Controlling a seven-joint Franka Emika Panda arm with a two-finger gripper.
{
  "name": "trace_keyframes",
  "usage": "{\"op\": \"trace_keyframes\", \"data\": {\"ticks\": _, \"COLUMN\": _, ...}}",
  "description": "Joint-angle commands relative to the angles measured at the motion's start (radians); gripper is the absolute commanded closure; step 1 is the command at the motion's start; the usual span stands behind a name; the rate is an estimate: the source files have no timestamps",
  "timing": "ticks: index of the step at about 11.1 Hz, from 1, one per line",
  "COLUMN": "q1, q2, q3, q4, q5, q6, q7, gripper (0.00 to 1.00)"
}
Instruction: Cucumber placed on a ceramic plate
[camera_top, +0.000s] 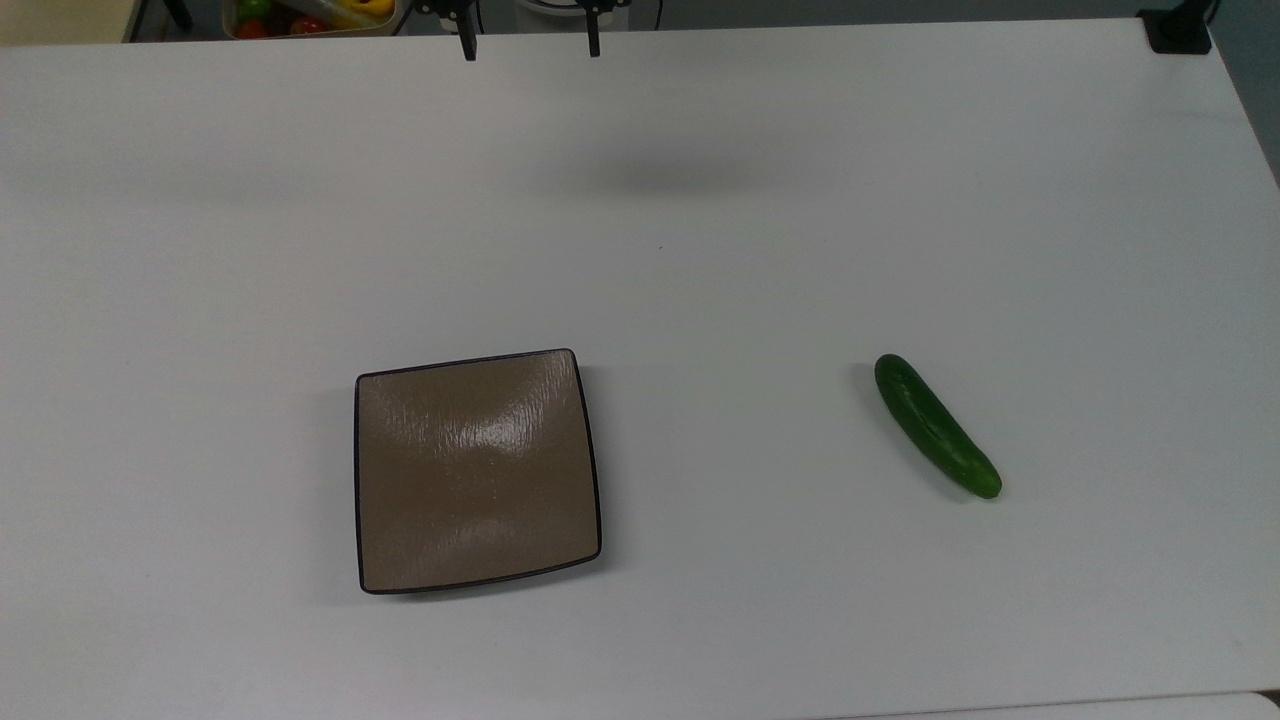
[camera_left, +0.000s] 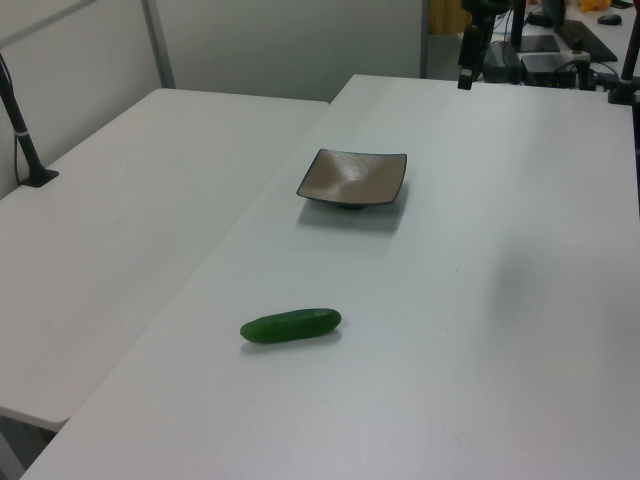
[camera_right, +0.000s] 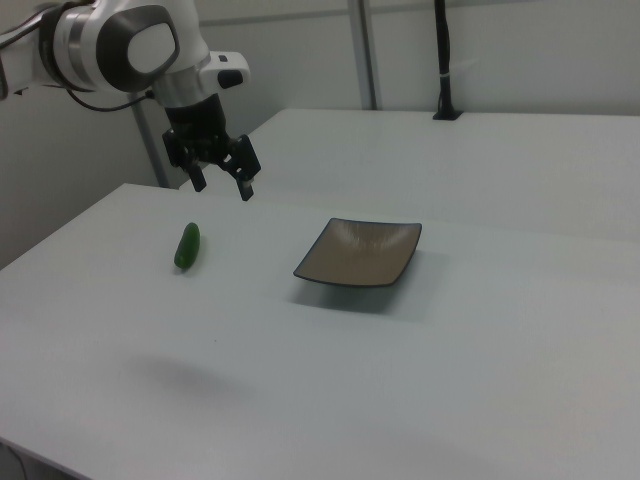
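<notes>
Green cucumber (camera_top: 937, 425) lying bare on white table (camera_top: 700, 250), well apart from ceramic plate (camera_top: 478, 470) | gripper (camera_right: 220, 178) hovering high, fingers spread, holding nothing | likely light, stiff, glossy-slippery | pinching mid-length across narrow width.

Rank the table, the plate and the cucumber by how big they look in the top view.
1. table
2. ceramic plate
3. cucumber
All three sizes differ plainly.
</notes>
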Motion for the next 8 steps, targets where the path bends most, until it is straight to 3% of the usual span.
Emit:
{"op": "trace_keyframes", "data": {"ticks": 1, "q1": 0.028, "q2": -0.001, "q3": -0.015, "q4": -0.015, "q5": 0.015, "q6": 0.027, "q7": -0.021, "gripper": 0.0}}
{"op": "trace_keyframes", "data": {"ticks": 8, "q1": 0.028, "q2": -0.002, "q3": -0.012, "q4": -0.015, "q5": 0.015, "q6": 0.019, "q7": -0.021, "gripper": 0.0}}
